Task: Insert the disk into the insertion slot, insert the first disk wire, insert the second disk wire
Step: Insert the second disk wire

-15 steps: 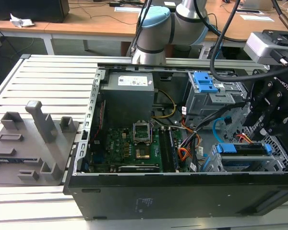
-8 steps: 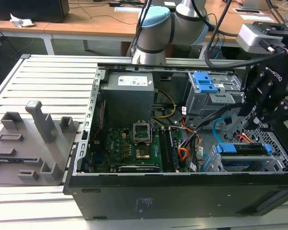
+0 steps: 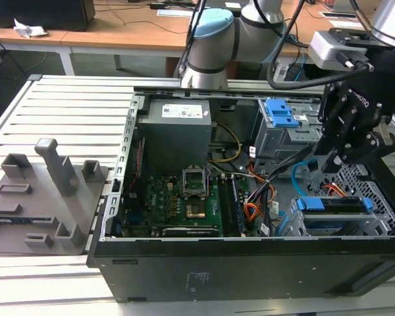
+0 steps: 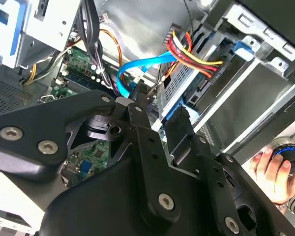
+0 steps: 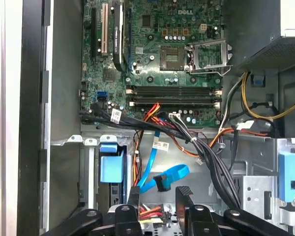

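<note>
Gripper (image 5: 158, 192) pointing down into computer case (image 3: 237, 266), jaws apart (a clear gap), above second disk wire (image 5: 174, 173)

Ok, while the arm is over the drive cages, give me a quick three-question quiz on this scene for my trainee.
1. True or false: the jaws of the gripper are clamped on the light blue cable.
2. What colour is the latch on the taller grey cage? A) red B) blue C) yellow
3. Fill in: the second wrist view catches a person's ___ gripping a dark object.

Key:
1. False. The jaws stand apart with nothing clamped between them, and the cable's plug lies just beyond the tips.
2. B.
3. hand.
</note>
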Available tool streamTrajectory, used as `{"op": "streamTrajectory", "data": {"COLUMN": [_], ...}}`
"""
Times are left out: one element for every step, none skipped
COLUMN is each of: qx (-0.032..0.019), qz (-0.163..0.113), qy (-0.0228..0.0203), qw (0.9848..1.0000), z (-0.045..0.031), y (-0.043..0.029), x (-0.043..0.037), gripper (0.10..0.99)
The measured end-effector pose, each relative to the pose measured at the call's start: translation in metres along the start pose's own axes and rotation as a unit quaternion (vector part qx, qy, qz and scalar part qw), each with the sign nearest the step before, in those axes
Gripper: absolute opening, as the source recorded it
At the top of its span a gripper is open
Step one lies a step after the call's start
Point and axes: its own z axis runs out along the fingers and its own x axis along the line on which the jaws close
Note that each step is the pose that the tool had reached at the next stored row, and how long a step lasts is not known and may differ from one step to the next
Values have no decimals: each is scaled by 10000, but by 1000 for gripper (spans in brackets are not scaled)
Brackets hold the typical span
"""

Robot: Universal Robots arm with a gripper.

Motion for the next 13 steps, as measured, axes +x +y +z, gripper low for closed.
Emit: {"op": "streamTrajectory", "data": {"qx": [0,1,1,2,2,3,4,5,11,14,14,14,14], "qz": [-12,-26,-43,-70,-100,-153,-190,-242,-521,-648,-657,-658,-659], "qy": [0,0,1,2,4,7,9,11,24,34,36,36,36], "qw": [10000,10000,10000,10000,9999,9999,9998,9997,9986,9979,9978,9978,9978], "z": [12,22,32,45,57,76,87,100,130,135,135,135,135], "y": [41,58,70,84,97,112,119,122,120,121,121,121,121], "x": [1,1,1,1,0,0,0,0,-1,-1,-1,-1,0], "gripper": [420,420,420,420,420,420,420,420,420,420,420,420,420]}}
